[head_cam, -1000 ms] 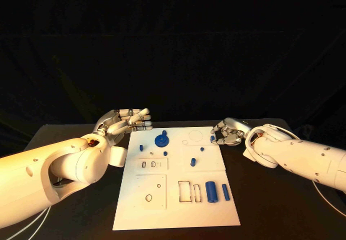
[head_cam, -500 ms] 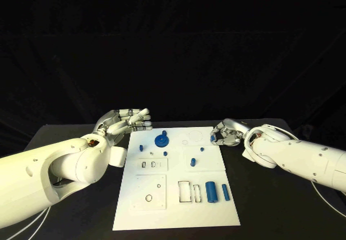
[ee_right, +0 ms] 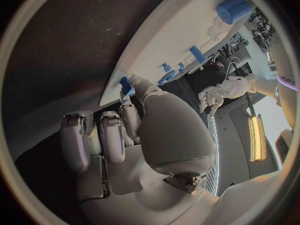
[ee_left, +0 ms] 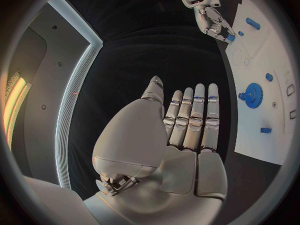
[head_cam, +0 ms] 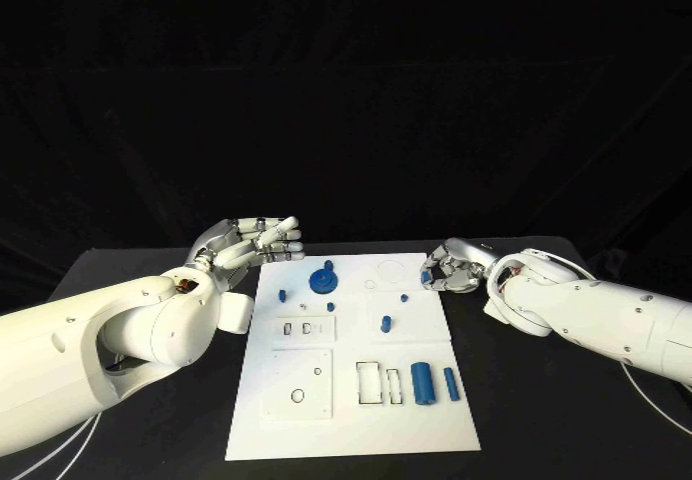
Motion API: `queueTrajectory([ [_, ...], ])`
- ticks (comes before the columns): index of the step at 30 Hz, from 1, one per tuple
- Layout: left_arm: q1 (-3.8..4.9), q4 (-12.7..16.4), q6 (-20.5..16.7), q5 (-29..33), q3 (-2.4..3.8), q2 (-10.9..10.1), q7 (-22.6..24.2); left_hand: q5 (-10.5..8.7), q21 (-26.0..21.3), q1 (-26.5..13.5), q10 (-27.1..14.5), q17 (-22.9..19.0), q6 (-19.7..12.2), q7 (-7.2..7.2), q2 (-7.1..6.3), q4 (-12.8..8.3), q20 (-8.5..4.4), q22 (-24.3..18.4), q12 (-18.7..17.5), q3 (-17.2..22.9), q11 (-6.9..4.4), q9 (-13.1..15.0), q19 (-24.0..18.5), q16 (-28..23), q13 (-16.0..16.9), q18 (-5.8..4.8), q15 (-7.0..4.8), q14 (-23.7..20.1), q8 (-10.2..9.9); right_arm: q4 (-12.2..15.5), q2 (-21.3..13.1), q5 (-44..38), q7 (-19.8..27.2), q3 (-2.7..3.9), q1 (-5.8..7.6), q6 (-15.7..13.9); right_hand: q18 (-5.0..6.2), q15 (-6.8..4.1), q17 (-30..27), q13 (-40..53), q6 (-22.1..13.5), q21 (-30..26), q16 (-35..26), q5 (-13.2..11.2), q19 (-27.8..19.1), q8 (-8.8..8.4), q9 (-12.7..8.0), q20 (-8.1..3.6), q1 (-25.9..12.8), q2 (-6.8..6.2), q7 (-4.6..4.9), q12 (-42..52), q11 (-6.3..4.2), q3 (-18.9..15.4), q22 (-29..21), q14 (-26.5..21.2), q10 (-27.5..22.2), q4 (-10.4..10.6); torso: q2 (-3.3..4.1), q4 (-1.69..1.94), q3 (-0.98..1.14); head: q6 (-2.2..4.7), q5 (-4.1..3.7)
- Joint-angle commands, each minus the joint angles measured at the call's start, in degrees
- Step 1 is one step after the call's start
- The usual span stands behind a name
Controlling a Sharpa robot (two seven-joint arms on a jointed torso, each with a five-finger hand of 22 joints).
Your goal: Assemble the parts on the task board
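the white task board [head_cam: 361, 400] lies lengthwise down the middle of the black table [head_cam: 562, 420], its long axis running away from the robot. near its far right edge, the right hand [head_cam: 453, 268] pinches a small blue part [head_cam: 427, 277] between thumb and finger, the other fingers curled. the left hand [head_cam: 257, 243] hovers off the board's far left corner, fingers straight and together, holding nothing. a blue gear [head_cam: 326, 278] lies nearby.

Dim, black surroundings; overhead light makes the white task board [head_cam: 353, 360] bright. Wrist views bend straight edges; glowing wall strips flare.
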Motion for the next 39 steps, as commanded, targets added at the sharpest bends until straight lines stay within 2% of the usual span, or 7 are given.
queueTrajectory([
  [1, 0.03, 0.1, 1.0, 0.1, 0.04, 0.0, 0.2, 0.21, -0.2, 0.0, -0.5, 0.1, -0.3, 0.18, 0.47, -0.3, 0.02, -0.1, -0.3, 0.0, 0.03, -0.1, -0.4, -0.1, -0.1, 0.63, 0.01, -0.2, -0.3, -0.1, 0.1, -1.0, -0.6, 0.0, -0.07, 0.7, -0.05, -0.37, 13.8, 0.5, 0.7, 0.3, 0.0, -0.2, 3.8, 0.33, 0.1, -0.41, 0.0, 0.64, -0.14, 0.4, -0.29, 0.6, 12.9, 5.6, 0.2, 0.0, 0.0, 0.02, 0.01, -0.1, -0.07],
  [9, 0.03, 0.1, 1.0, 0.1, 0.04, 0.0, 0.2, 0.21, -0.2, 0.0, -0.5, 0.1, -0.3, 0.18, 0.48, -0.3, 0.02, -0.1, -0.3, 0.0, 0.03, -0.1, -0.4, -0.1, -0.1, 0.63, 0.01, -0.2, -0.3, -0.2, 0.2, -1.1, -1.1, 0.0, -0.1, -1.4, -0.11, -1.06, 13.8, 0.9, 3.2, 0.5, 0.0, -0.3, 4.0, 1.89, 0.7, -1.0, -0.2, 2.08, -1.17, 0.7, -1.14, 1.5, 13.1, 5.7, 0.7, -0.1, 0.02, 0.02, 0.0, -0.16, -0.09],
  [16, 0.03, 0.1, 1.0, 0.1, 0.04, -0.1, 0.2, 0.21, -0.2, 0.0, -0.5, 0.1, -0.3, 0.18, 0.48, -0.3, 0.02, -0.1, -0.3, 0.0, 0.03, -0.1, -0.4, -0.1, -0.1, 0.63, 0.01, -0.2, -0.3, 0.4, 0.2, -0.9, -2.9, 0.01, -0.11, -6.1, -0.2, -1.73, 13.6, 1.5, 4.5, 0.8, 0.0, -0.4, 4.3, 2.98, 1.2, -1.61, -0.2, 3.04, -1.98, 1.2, -1.88, 2.3, 13.4, 5.6, 1.4, -0.3, -0.03, 0.0, 0.03, -0.28, -0.06],
  [20, 0.03, 0.1, 1.0, 0.1, 0.04, -0.1, 0.2, 0.22, -0.2, 0.1, -0.5, 0.1, -0.3, 0.18, 0.55, -0.3, 0.02, -0.1, -0.3, 0.1, 0.03, -0.1, -0.4, -0.1, -0.1, 0.63, 0.01, -0.2, -0.4, 1.7, -0.2, -0.2, -3.9, 0.1, -0.05, -7.6, -0.2, -1.94, 13.4, 1.4, 4.2, 0.7, -0.1, 1.5, 4.2, 3.14, 1.3, -1.91, -1.0, 2.99, -2.08, 1.0, -2.03, 2.7, 13.4, 5.6, 1.5, -0.2, -0.12, -0.02, 0.03, -0.35, 0.04],
  [24, 0.03, -0.2, 1.0, 0.1, 0.04, -0.1, 0.1, 0.22, -0.2, 0.1, -0.5, 0.1, -0.3, 0.17, 0.56, -0.4, 0.02, -0.1, -0.3, 0.1, 0.03, -0.1, -0.4, -0.1, -0.1, 0.63, 0.01, -0.2, -0.4, 4.5, -1.2, 1.0, -4.6, 0.28, 0.39, -7.4, -0.22, -1.97, 13.3, 1.1, 3.8, 0.8, -0.2, 2.4, 4.3, 3.07, 1.3, -2.01, -1.5, 3.1, -2.02, 0.7, -2.01, 3.0, 13.4, 5.6, 1.3, 0.0, -0.28, -0.14, -0.03, -0.46, 0.12],
  [31, 0.04, -1.1, 1.1, 0.1, 0.02, 0.2, 0.0, 0.22, -0.2, 0.1, -0.5, 0.1, -0.3, 0.17, 0.56, -0.4, 0.02, -0.1, -0.3, 0.1, 0.03, -0.1, -0.4, -0.1, -0.1, 0.63, 0.01, -0.2, -0.4, 10.6, -2.3, 0.0, -7.2, 0.41, 1.89, -6.8, -0.24, -1.88, 13.6, 0.6, 3.1, 0.8, -0.1, 1.8, 4.4, 2.86, 1.3, -2.0, -1.1, 3.22, -1.79, 0.2, -1.86, 3.8, 13.5, 5.6, 0.9, -0.6, -0.76, -0.45, -0.17, -0.81, 0.54],
  [39, 0.02, -2.8, 1.3, 0.5, -0.2, 0.9, -0.1, 0.22, -0.2, 0.1, -0.5, 0.1, -0.3, 0.17, 0.56, -0.4, 0.02, -0.1, -0.3, 0.1, 0.03, -0.1, -0.4, -0.1, -0.1, 0.63, 0.01, -0.2, -0.4, 19.3, -1.6, -6.0, -13.6, 0.42, 2.39, -7.1, -0.37, -1.86, 13.6, 0.8, 3.2, 1.2, 0.0, 1.9, 4.7, 2.97, 1.4, -1.98, -1.1, 3.39, -1.8, 0.3, -1.85, 4.1, 13.8, 5.6, 1.1, -0.7, -1.55, -0.41, -0.31, -2.02, 1.93],
])
